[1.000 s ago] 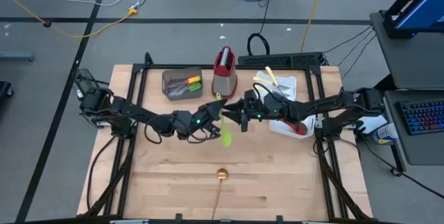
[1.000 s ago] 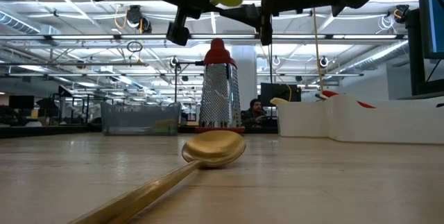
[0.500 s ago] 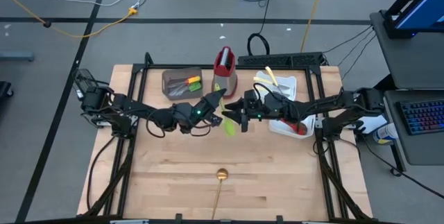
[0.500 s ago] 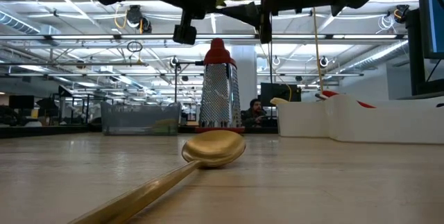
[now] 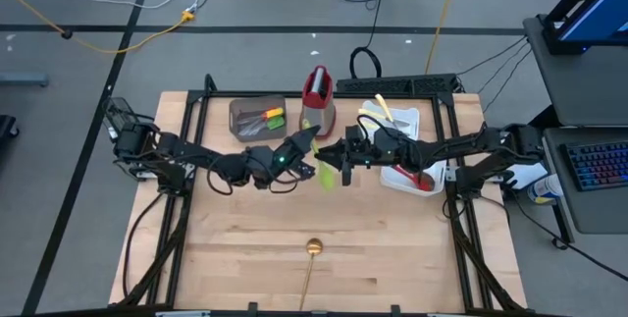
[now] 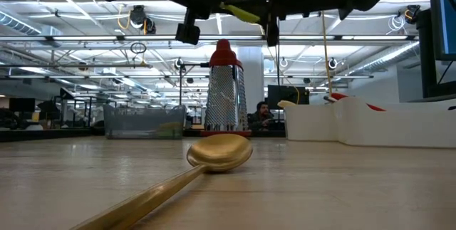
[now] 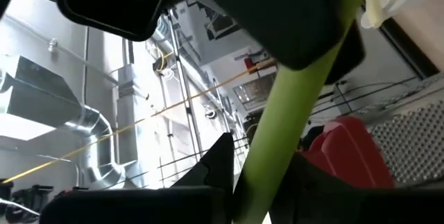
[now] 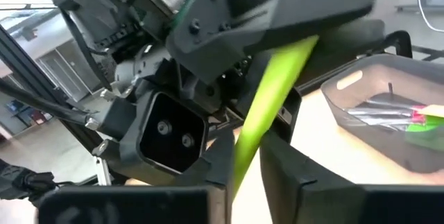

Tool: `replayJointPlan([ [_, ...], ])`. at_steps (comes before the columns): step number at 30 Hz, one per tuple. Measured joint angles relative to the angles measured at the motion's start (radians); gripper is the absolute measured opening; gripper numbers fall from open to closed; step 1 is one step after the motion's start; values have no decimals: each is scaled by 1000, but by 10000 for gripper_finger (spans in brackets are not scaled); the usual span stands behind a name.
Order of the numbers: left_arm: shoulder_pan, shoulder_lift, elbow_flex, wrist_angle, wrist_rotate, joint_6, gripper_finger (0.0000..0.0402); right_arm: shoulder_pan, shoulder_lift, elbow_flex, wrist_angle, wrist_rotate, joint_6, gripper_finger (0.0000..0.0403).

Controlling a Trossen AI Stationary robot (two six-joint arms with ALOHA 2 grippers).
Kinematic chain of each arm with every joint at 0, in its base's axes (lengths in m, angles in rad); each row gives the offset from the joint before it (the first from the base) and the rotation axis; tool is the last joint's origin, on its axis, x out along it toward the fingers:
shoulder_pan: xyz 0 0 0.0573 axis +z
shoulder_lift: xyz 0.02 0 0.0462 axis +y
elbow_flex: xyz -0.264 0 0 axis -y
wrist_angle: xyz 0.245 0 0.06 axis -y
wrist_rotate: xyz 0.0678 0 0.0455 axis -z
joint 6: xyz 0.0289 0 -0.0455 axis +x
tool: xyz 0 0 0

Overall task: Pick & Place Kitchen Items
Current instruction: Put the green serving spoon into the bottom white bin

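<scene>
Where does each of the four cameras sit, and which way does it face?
High: overhead, down at a slant; both arms meet mid-table at the green utensil.
Low: table height, looking level past the gold spoon to the grater; arms enter from above.
Left wrist: looks along the left pincer, shut on the green utensil.
Right wrist: its right pincer grips the same handle.
All four views share the green utensil.

The table (image 5: 373, 258) is pale matt wood. The gold spoon (image 6: 217, 152) is glossy polished metal. The grater (image 6: 224, 87) has perforated steel sides and a shiny red plastic cap. The green utensil (image 8: 267, 106) looks smooth and matt, like silicone.
</scene>
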Motion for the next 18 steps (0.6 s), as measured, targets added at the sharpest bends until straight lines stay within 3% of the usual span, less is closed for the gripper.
replayJointPlan([
  [4,-6,0,0,-4,-44,19,50,-1,0,0,-14,-1,-7,35],
  [10,-27,1,0,-4,-189,-30,49,-24,-29,1,-60,-8,-69,28],
  [18,-67,2,0,-49,-218,-142,48,-51,-99,3,-187,-51,-194,14],
])
